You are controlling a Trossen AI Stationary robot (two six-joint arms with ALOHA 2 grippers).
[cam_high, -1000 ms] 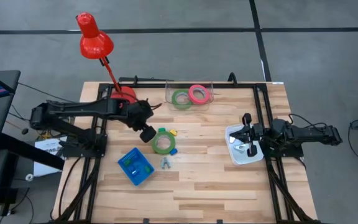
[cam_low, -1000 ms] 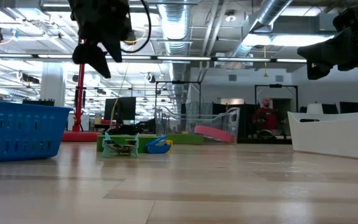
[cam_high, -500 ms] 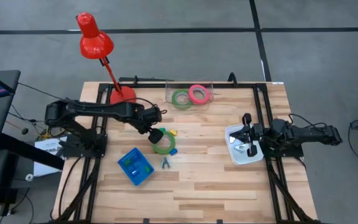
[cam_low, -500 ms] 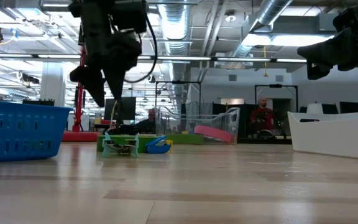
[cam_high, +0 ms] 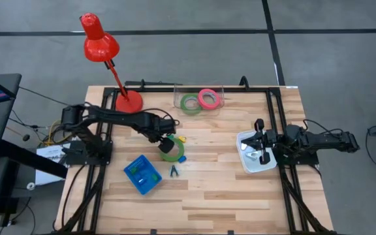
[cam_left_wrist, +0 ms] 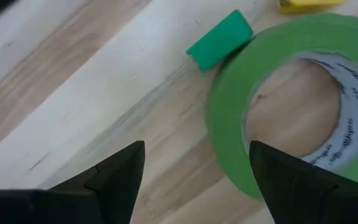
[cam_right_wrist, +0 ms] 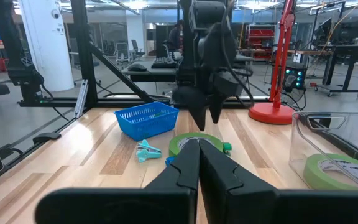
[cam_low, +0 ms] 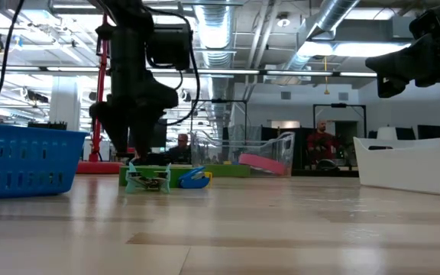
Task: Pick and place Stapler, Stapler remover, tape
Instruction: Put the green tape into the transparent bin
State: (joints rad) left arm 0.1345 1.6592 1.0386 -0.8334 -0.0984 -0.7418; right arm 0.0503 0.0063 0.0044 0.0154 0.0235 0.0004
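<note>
From above, we see the left gripper point(cam_high: 166, 141) low over the green tape ring point(cam_high: 173, 150) that lies flat on the tabletop point(cam_high: 240, 189), near its middle. Two more tape rings, one green point(cam_high: 190, 104) and one pink-red point(cam_high: 207, 98), already sit in the clear bin point(cam_high: 198, 98) at the far edge, so we count three rings, two placed and one left. A blue basket point(cam_high: 142, 173) lies on the near left, and a small teal piece point(cam_high: 174, 172), probably the stapler remover, lies between it and the loose ring. The right gripper point(cam_high: 261, 140) waits over the white tray point(cam_high: 253, 153). A red lamp point(cam_high: 100, 39) stands at the far left corner.

At table height, the left gripper point(cam_low: 131, 130) hangs just above the loose ring point(cam_low: 159, 175), with the teal piece point(cam_low: 150, 182) and a small blue-and-yellow item point(cam_low: 195, 178) in front of it. We judge the stapler and remover not yet placed.

In the left wrist view, the jaws stand spread, holding nothing, with one fingertip point(cam_left_wrist: 120, 171) outside the ring point(cam_left_wrist: 272, 99) and the other point(cam_left_wrist: 297, 177) towards its open centre. A small green block point(cam_left_wrist: 219, 40) touches the ring's outer edge.

In the right wrist view, that arm's jaws are pressed together and empty, and beyond them we see the basket point(cam_right_wrist: 146, 118) and the left gripper point(cam_right_wrist: 205, 106) over the ring point(cam_right_wrist: 194, 144).
</note>
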